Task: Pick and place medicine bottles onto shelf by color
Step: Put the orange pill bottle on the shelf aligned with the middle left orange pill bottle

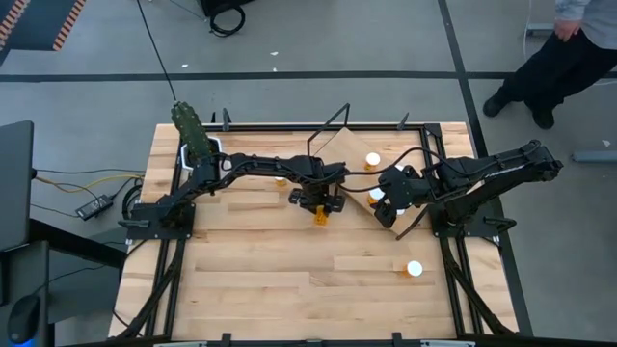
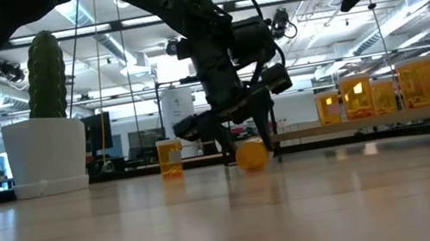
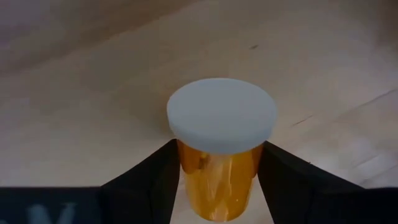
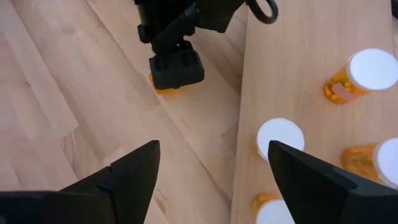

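My left gripper (image 1: 323, 204) is at the table's middle, just left of the shelf, shut on an orange medicine bottle (image 3: 219, 177) with a white cap (image 3: 221, 114). In the low view this bottle (image 2: 252, 155) shows as a round orange end close to the table top. The shelf (image 1: 355, 166) is a tilted light-wood board with several white-capped bottles (image 4: 280, 137) standing on it. My right gripper (image 4: 214, 177) hovers open above the shelf's near left part (image 1: 388, 200), touching nothing. One bottle (image 2: 170, 158) stands upright on the table, and another (image 1: 415, 269) sits near the right edge. My left gripper pinches the bottle's orange body (image 3: 214, 186) just behind the white cap, with one dark finger (image 3: 155, 180) on each side. The fingers point down from above. The bottle is tipped off upright, its cap toward the wrist. Whether it touches the table, I cannot tell.
A white pot with a green cactus (image 2: 47, 153) stands at the table's far left corner (image 1: 193, 135). Black cables run over the table's far side (image 1: 328, 130). A person (image 1: 554, 58) stands on the floor beyond the far right corner. Bare slatted wood (image 1: 289, 280) fills the near half.
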Controlling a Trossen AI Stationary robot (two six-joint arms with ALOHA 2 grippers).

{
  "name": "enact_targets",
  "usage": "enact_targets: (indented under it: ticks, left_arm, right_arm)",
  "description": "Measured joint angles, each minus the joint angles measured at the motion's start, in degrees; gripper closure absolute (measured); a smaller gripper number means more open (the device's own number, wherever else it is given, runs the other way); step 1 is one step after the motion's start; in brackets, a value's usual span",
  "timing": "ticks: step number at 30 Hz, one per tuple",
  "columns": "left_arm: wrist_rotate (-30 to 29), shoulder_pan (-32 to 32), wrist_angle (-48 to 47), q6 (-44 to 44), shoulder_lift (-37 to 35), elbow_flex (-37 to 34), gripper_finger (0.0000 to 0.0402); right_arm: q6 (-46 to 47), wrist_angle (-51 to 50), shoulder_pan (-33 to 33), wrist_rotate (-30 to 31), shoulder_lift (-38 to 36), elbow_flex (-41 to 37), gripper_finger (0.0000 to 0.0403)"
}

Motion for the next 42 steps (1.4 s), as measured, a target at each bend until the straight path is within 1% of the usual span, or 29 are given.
enact_targets:
  ticks: [4,11,17,21,26,31,33,35,39,42]
  left_arm:
    - [-0.5,-0.5,1.6,4.7,0.0,0.0,0.0199]
    - [-2.5,-1.6,2.6,10.3,-1.7,0.0,0.0205]
    - [-8.5,-2.5,5.0,18.3,-5.3,0.0,0.0200]
    - [-11.8,-3.3,6.7,25.3,-8.3,0.1,0.0201]
    - [-14.9,-4.1,9.0,32.7,-11.2,0.0,0.0202]
    - [-15.3,-4.2,12.2,37.9,-13.8,0.1,0.0194]
    - [-15.3,-4.2,12.4,39.4,-15.1,0.0,0.0195]
    - [-15.1,-4.2,14.9,41.4,-16.4,0.0,0.0197]
    - [-14.9,-4.2,15.7,46.1,-18.1,0.0,0.0198]
    - [-14.8,-4.3,15.6,48.6,-19.5,0.0,0.0193]
  right_arm:
    - [0.4,-0.1,0.0,0.6,-0.2,0.0,0.0095]
    - [1.8,-0.4,0.0,2.4,-1.6,0.0,0.0095]
    - [2.3,-0.7,-0.6,5.1,-2.6,0.0,0.0095]
    - [3.9,-0.3,-1.3,4.7,-3.4,0.0,0.0095]
    - [6.9,0.2,-1.3,1.5,-5.5,0.0,0.0095]
    - [12.9,0.5,-1.3,1.2,-9.0,0.0,0.0095]
    - [14.1,0.8,-1.4,1.1,-10.0,0.0,0.0095]
    - [14.5,1.4,-1.4,1.0,-10.7,0.0,0.0095]
    - [14.5,5.1,-2.2,0.6,-10.3,0.0,0.0095]
    - [14.4,8.7,-4.5,-0.9,-8.7,0.0,0.0095]
